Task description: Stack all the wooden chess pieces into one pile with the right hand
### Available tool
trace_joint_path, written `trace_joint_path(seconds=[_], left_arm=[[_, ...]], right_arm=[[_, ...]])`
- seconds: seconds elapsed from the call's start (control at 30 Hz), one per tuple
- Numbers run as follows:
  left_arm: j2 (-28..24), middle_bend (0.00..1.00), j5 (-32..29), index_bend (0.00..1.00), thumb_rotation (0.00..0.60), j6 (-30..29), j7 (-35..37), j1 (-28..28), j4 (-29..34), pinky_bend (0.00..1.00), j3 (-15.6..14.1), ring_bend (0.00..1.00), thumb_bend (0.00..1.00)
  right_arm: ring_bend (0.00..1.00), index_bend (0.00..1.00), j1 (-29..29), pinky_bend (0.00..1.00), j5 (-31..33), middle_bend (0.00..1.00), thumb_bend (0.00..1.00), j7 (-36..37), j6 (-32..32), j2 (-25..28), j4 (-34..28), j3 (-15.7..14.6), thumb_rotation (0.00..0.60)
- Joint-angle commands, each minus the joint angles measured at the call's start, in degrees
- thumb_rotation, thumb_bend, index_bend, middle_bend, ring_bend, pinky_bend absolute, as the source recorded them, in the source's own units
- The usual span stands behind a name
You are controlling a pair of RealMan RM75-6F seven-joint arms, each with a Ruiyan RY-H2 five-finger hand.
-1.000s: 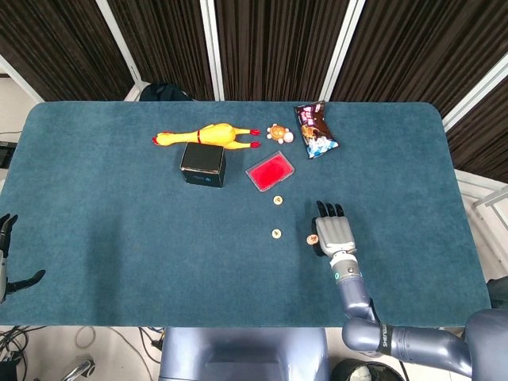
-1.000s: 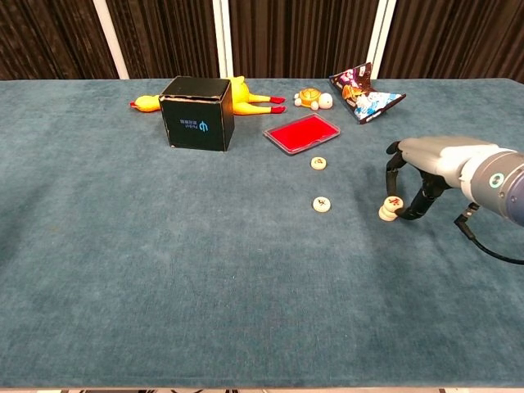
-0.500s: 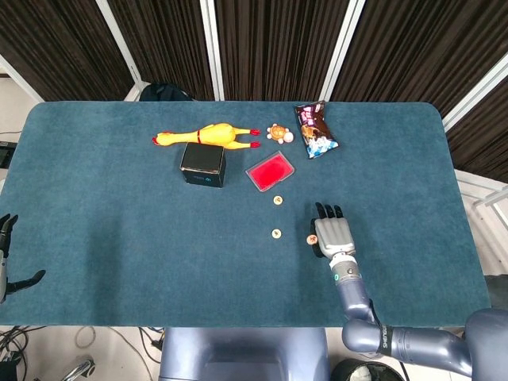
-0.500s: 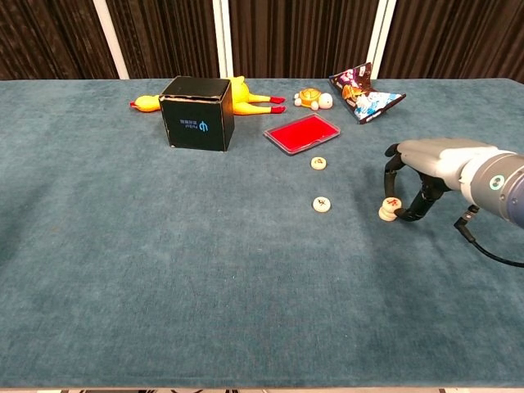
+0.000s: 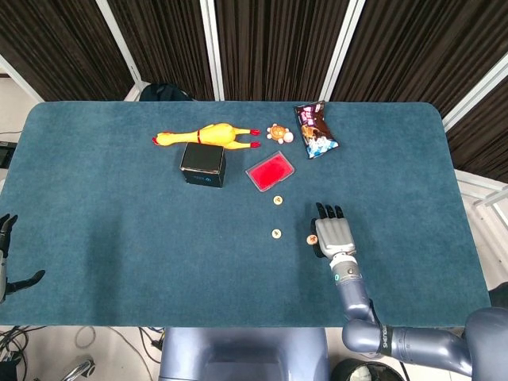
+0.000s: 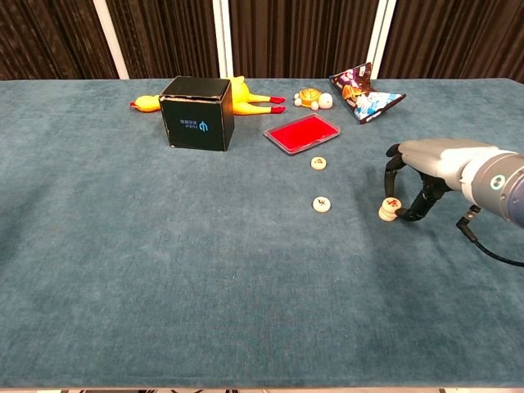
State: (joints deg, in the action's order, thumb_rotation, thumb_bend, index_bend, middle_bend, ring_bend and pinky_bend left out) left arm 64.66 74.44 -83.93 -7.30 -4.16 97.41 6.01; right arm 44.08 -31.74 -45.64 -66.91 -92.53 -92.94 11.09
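Barely anything is shifted: right hand (image 6: 426, 176) is kept pinched on the small stack (image 6: 388, 210) (two pieces), to be left there as the hand goes to the piece by the red tray.

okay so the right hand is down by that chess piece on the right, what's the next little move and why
Probably let go of the stack and move the empty hand up and left to fetch the loose piece by the red tray. The right hand arches over the stack with fingertips at its side, seemingly gripping it, while two pieces, including the one by the red tray, lie unstacked.
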Motion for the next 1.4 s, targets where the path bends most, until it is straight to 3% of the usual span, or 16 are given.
trace_joint_path(seconds=[0.03, 0.27, 0.43, 0.87, 1.1, 1.4], left_arm=[[-0.01, 0.01, -0.06, 0.04, 0.6, 0.01, -0.03, 0.02, 0.08, 0.15, -0.01, 0.0, 0.01], [-0.05, 0.01, -0.19, 0.04, 0.6, -0.03, 0.2, 0.05, 0.19, 0.15, 0.1, 0.0, 0.01], [-0.15, 0.01, -0.13, 0.04, 0.6, 0.06, 0.4, 0.04, 0.32, 0.15, 0.07, 0.0, 0.01], [-0.31, 0.01, -0.5, 0.04, 0.6, 0.09, 1.21, 0.12, 0.47, 0.15, 0.32, 0.0, 0.01], [-0.34, 0.02, -0.63, 0.04, 0.6, 0.25, 1.66, 0.09, 0.55, 0.15, 0.4, 0.0, 0.01], [-0.46, 0.01, -1.15, 0.04, 0.6, 0.37, 2.21, 0.12, 0.63, 0.15, 0.67, 0.0, 0.01]], right_arm=[[0.0, 0.43, 0.15, 0.0, -0.34, 0.0, 0.42, -0.2, -0.42, 0.26, -1.11, 0.02, 0.6], [0.0, 0.39, 1.76, 0.0, -0.4, 0.0, 0.42, -2.59, -2.37, -0.14, -4.75, 0.88, 0.6], [0.0, 0.37, 3.98, 0.0, 0.91, 0.0, 0.42, -4.11, -3.01, -2.53, -3.88, 2.84, 0.6], [0.0, 0.34, 10.15, 0.0, 6.11, 0.0, 0.42, -8.35, -2.91, -9.31, 6.55, 7.57, 0.6], [0.0, 0.34, 14.75, 0.0, 10.69, 0.0, 0.42, -11.3, -2.23, -13.52, 15.91, 12.02, 0.6], [0.0, 0.34, 18.55, 0.0, 14.26, 0.0, 0.42, -13.38, 0.55, -17.54, 26.48, 15.05, 0.6]])
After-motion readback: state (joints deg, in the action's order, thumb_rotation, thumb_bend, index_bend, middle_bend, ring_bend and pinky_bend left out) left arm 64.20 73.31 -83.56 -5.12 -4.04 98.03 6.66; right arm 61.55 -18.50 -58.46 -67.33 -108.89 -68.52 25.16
